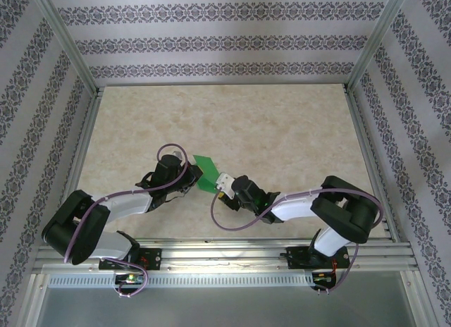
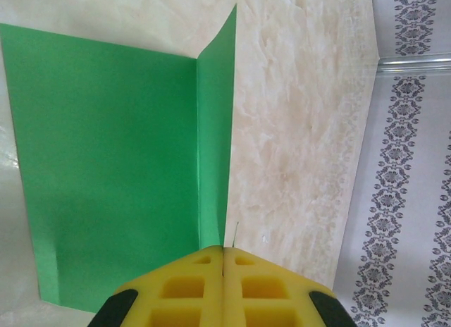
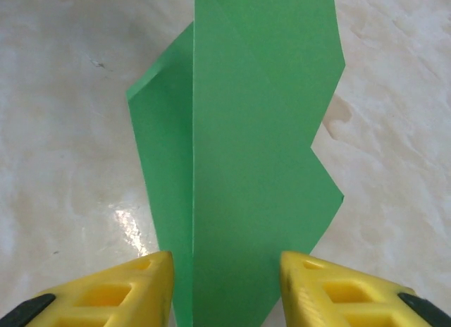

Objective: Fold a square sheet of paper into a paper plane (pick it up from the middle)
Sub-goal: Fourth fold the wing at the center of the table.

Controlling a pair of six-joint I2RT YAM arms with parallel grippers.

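Left gripper [image 2: 223,251] is clamped tight, yellow fingers pressed together on the edge of the sheet of paper [image 2: 106,165]. One flap stands up straight ahead of its tips, and the rest spreads flat off to their left. Right gripper [image 3: 222,260] is part-way apart, a finger either side of the creased green sheet, which runs forward from between them across the table [image 3: 56,130].
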